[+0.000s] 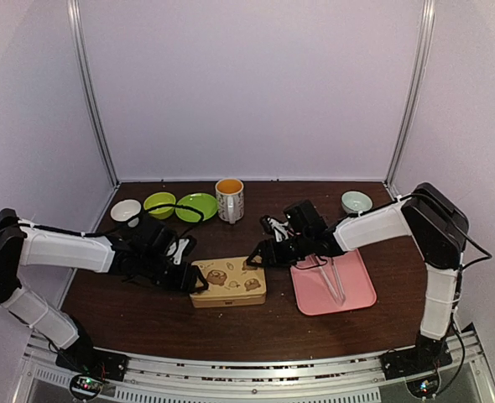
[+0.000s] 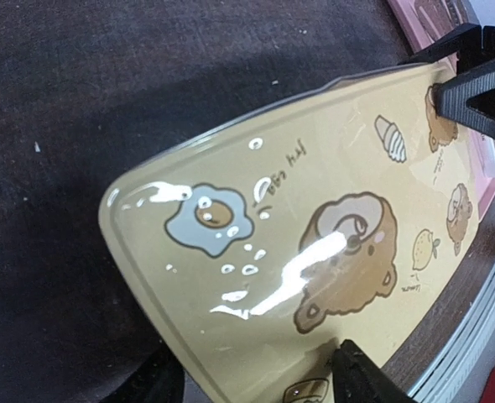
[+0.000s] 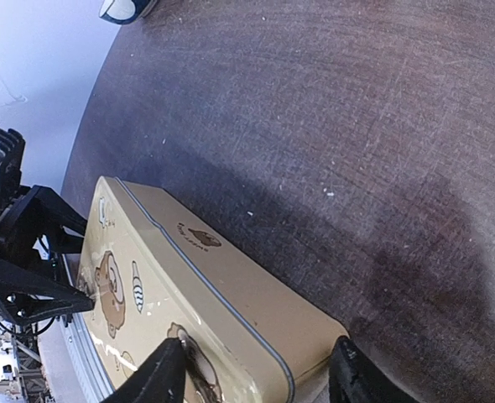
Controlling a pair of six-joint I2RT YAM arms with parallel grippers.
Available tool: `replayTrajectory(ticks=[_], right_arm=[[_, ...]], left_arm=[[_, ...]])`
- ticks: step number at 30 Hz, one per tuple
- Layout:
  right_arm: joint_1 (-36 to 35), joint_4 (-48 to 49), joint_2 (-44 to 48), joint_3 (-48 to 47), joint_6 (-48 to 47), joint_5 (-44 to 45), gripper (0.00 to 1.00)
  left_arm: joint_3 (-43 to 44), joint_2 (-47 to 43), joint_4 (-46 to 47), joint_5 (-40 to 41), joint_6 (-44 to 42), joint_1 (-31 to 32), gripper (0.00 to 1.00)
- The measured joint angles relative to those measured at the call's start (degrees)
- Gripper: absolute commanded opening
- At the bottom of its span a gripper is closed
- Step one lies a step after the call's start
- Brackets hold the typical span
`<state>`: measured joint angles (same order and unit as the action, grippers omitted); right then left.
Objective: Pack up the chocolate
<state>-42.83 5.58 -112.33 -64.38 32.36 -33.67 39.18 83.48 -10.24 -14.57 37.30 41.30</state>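
Glossy tin (image 2: 315, 168), prob. metal

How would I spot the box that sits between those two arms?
On the dark brown table, look near the middle. A flat rectangular tan tin lies there; unlike the plain pink tray beside it, its lid shows cartoon bears.

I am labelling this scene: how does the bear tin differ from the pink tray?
The tin is tan with bears; the pink tray is plain. The tin is a closed box; the tray is open and shallow, with tongs lying in it. Both are rectangular and rest on the table.
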Motion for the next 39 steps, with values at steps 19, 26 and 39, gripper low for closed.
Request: replayTrajectory(ticks=[19, 26, 39], right_arm=[[1.8, 15.3, -1.0, 5.3, 7.6, -3.2, 0.31], [2.1, 19.4, -1.0, 7.9, 9.9, -3.1, 0.25], [2.4, 28.6, -1.7, 12.5, 15.0, -2.1, 0.21]], left_arm=[[3.2, 4.9, 3.1, 4.1, -1.4, -1.1, 0.55], [3.6, 5.9, 4.4, 5.8, -1.4, -0.6, 0.55], [4.3, 7.5, 7.0, 8.8, -1.3, 0.1, 0.54]])
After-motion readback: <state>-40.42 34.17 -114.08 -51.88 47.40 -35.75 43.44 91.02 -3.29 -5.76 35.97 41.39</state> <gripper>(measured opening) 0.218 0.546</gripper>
